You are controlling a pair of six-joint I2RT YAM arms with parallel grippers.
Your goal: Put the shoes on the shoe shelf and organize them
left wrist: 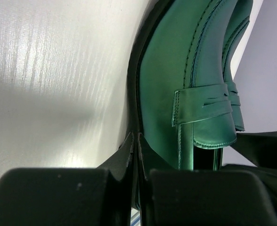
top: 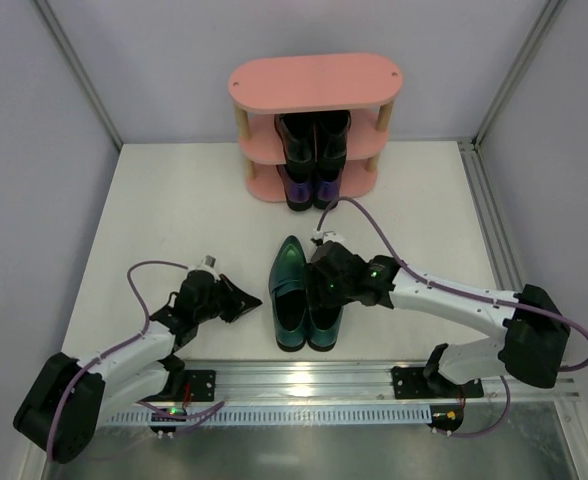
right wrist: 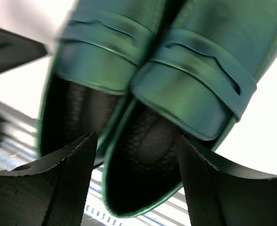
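**Taking hold of the glossy teal shoes (top: pixel 292 300)**

Lying side by side low in the centre of the top view, toes toward the pink shelf (top: pixel 314 85) at upper centre, near the black pair (top: pixel 314 135) and purple pair (top: pixel 309 190). Probably light and stiff, yet slick. Best pinched across the wall of the heel opening, not the polished toe. Hovering above the right-hand shoe with the right gripper (right wrist: pixel 134 141) spread. Sitting just beside the other with the left gripper (left wrist: pixel 136 141) pressed together on nothing.
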